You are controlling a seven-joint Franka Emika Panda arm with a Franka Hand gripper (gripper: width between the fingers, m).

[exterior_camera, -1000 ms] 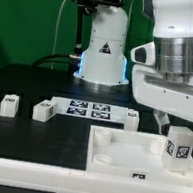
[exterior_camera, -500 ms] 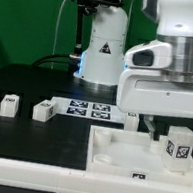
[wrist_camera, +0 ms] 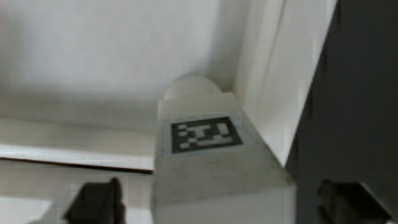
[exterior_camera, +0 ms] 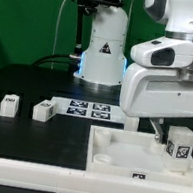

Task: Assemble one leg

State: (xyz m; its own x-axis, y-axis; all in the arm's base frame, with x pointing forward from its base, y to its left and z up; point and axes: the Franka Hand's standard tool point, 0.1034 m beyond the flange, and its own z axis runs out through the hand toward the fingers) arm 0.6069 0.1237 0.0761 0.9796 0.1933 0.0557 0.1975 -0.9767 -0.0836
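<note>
Closest in the exterior view, a white ledge runs along six o'clock. Just behind it, toward four o'clock, lies the white tray with its raised rim, a small tag on the front wall.

The leg stands at the tray's near right corner at about three to four o'clock, its long axis upright and its black-and-white marker face turned to the camera. Its foot rests on the tray.

The arm fills the space from one to three o'clock directly over the leg. Its bulky white housing hides all but one dark finger from this side and covers part of the table behind.

In the wrist view the leg runs lengthwise away from the camera, marker face up toward the lens. The gripper straddles it, and the two dark fingers stand spread, with a gap between each and the leg, so nothing is clamped.

Farther back, from nine o'clock toward the centre, sit three small white blocks. The last is just beside the marker board and half behind the arm. Beyond, at twelve o'clock, rises the robot base on the black table.
</note>
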